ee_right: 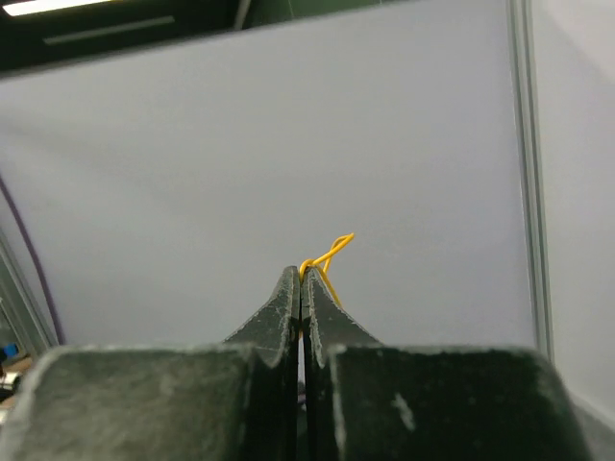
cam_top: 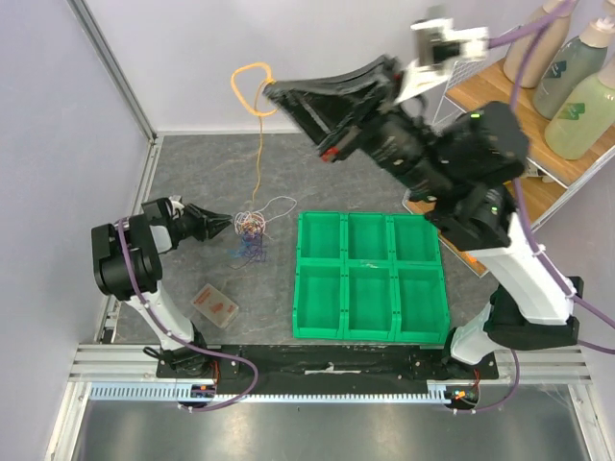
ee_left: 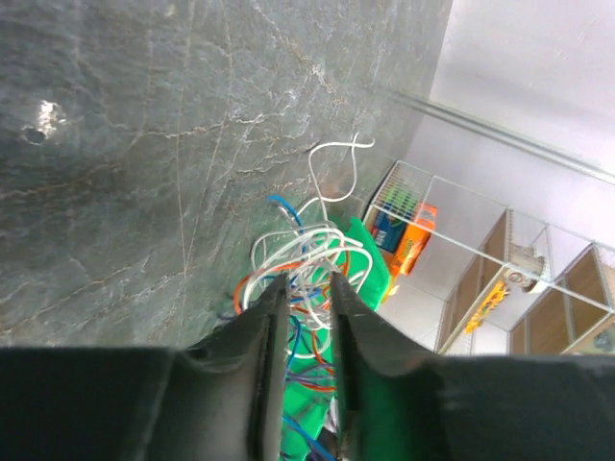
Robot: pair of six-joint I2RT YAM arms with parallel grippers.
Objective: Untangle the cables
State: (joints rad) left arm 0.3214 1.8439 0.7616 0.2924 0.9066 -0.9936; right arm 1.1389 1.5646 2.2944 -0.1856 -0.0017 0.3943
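Cables [cam_top: 252,230] at the left gripper [ee_left: 301,280], grip unclear, could lift as one knot under the right gripper [ee_right: 303,274] clamping the yellow wire [ee_right: 333,246].

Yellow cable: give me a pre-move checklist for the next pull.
1. Right end effector shut on yellow cable: ok. The jaws are closed and the cable pokes out past the tips.
2. Yellow cable free of bundle: not ok. Its strand runs down to the bundle.
3. Left end effector gripping the bundle: cannot tell. The fingers are narrowly apart at the wires.
4. Bundle on table, outside green tray: ok.
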